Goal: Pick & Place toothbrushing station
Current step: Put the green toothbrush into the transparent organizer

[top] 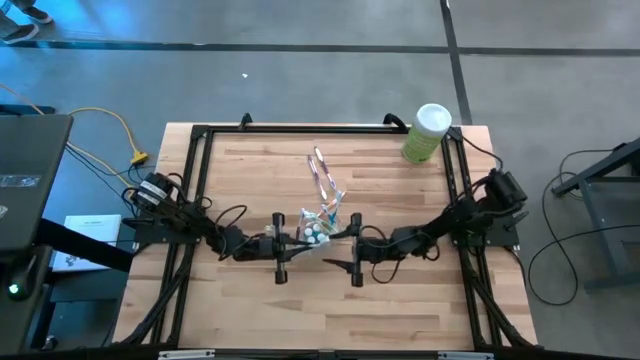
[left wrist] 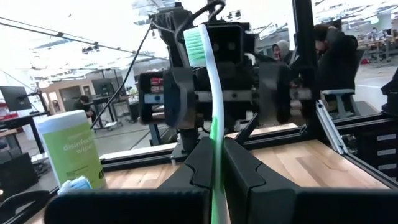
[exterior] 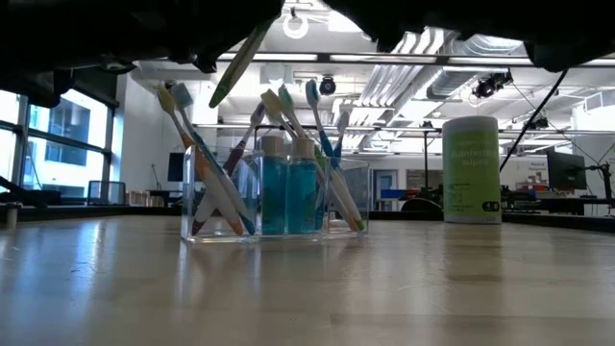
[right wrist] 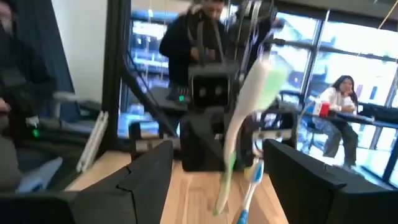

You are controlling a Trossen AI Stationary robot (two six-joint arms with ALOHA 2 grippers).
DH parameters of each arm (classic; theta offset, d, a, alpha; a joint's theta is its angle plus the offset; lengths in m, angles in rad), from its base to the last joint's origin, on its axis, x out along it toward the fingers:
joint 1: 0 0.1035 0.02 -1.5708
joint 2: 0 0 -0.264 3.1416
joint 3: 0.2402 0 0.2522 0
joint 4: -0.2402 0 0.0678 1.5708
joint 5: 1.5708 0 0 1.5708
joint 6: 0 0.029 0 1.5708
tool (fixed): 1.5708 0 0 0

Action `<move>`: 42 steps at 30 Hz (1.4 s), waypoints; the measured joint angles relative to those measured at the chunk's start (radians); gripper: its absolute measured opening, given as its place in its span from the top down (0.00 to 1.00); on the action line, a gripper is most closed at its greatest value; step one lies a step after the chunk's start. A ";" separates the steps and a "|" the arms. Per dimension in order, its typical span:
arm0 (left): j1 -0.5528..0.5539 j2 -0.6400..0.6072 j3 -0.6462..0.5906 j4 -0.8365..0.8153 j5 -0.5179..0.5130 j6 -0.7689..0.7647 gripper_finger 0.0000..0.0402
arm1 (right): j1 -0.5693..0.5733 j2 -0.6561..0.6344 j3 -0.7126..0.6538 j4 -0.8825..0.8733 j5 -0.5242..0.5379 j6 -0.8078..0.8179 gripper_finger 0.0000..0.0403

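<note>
At the middle of the wooden desk (top: 400,300), which has a black metal frame around its edges, stands the clear plastic cup (exterior: 274,202), and everything else can be placed from it. Inside the cup the white-capped bottles of teal-blue liquid stand upright, and several toothbrushes (exterior: 207,163) lean out over its rim. Two more toothbrushes (top: 322,172) lie flat on the desk just behind the cup, on the far side from the arms. The left end effector (left wrist: 214,158) is just beside the cup on its left and is closed on a green toothbrush (left wrist: 214,106), which stands between its fingers with the bristle head up. The right end effector (right wrist: 214,168) is just beside the cup on its right with its fingers spread wide apart and holding nothing; the green toothbrush shows in front of it. The light-green canister (top: 427,133) with a white lid stands well apart from the cup, near the far right corner of the desk. The desk surface is pale wood planks. Beyond it the room is a large workshop with a grey floor, big windows, ceiling pipes and lamps, and people sit at benches in the background.
</note>
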 joint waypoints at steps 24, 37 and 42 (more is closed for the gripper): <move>0.001 -0.001 0.000 -0.025 0.001 0.028 0.98 | -0.053 0.038 0.088 -0.105 -0.084 0.029 0.96; -0.014 -0.001 0.000 -0.044 0.001 0.136 0.88 | -0.053 0.038 0.088 -0.125 -0.114 0.058 0.98; -0.036 -0.001 0.001 -0.036 0.002 0.192 0.78 | -0.052 0.009 0.088 -0.177 -0.189 0.063 0.98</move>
